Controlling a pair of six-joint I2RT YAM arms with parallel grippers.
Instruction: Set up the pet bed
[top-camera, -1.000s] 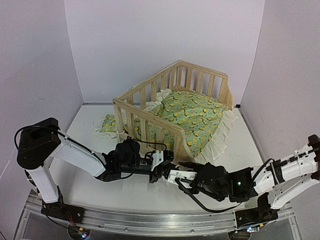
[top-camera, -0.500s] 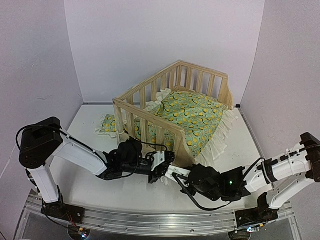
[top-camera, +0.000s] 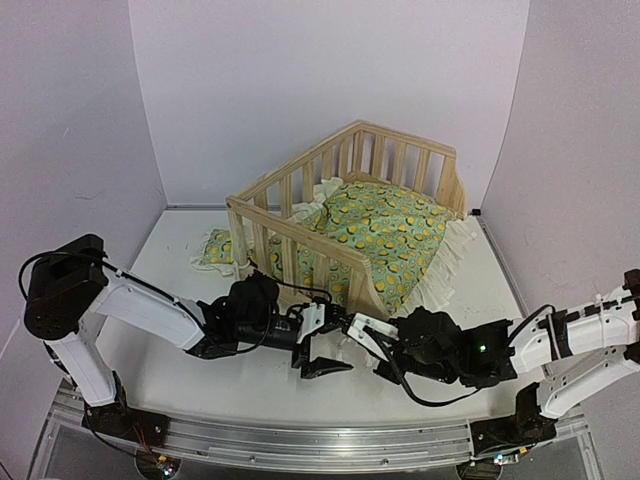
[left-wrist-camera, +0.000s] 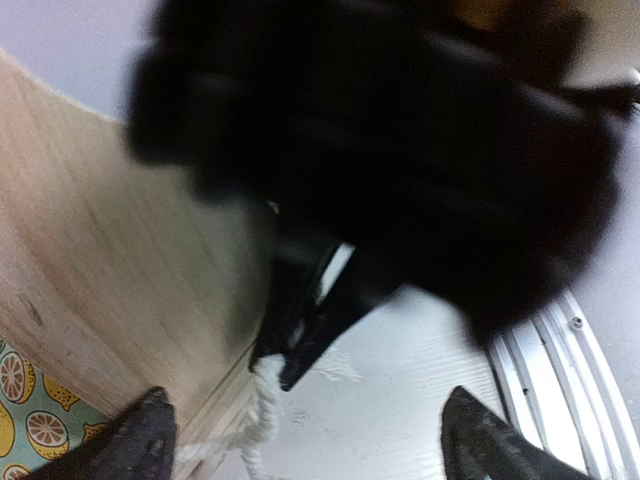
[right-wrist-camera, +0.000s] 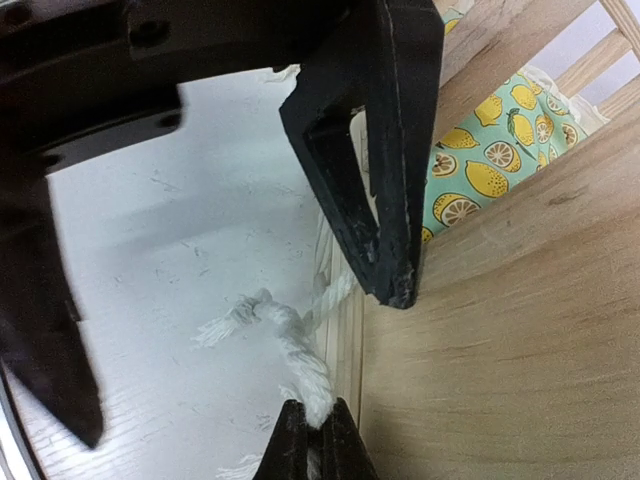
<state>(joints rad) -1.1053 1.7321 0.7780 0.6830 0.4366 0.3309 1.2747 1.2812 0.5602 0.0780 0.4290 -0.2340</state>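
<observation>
The pet bed (top-camera: 300, 205) is a pale slatted pine frame, and its lemon-print cushion (top-camera: 395, 230) spills over the low right side. A small matching pillow (top-camera: 212, 250) lies outside the frame on the left. At the frame's near corner, a white knotted rope (right-wrist-camera: 295, 350) comes off the wood panel (right-wrist-camera: 500, 330). My right gripper (right-wrist-camera: 315, 445) is shut on that rope's end (left-wrist-camera: 262, 400). My left gripper (top-camera: 328, 343) stands wide open around the spot. One of its fingers (right-wrist-camera: 375, 150) is against the wood; it holds nothing (left-wrist-camera: 312, 445).
Both grippers meet close together at the bed's near corner (top-camera: 360, 300) on the white table (top-camera: 180, 370). Grey walls close in the back and sides. A metal rail (top-camera: 300, 440) runs along the near edge.
My left gripper has gone from shut to wide open, letting the rope go. My right gripper has closed on the rope and shifted slightly right.
</observation>
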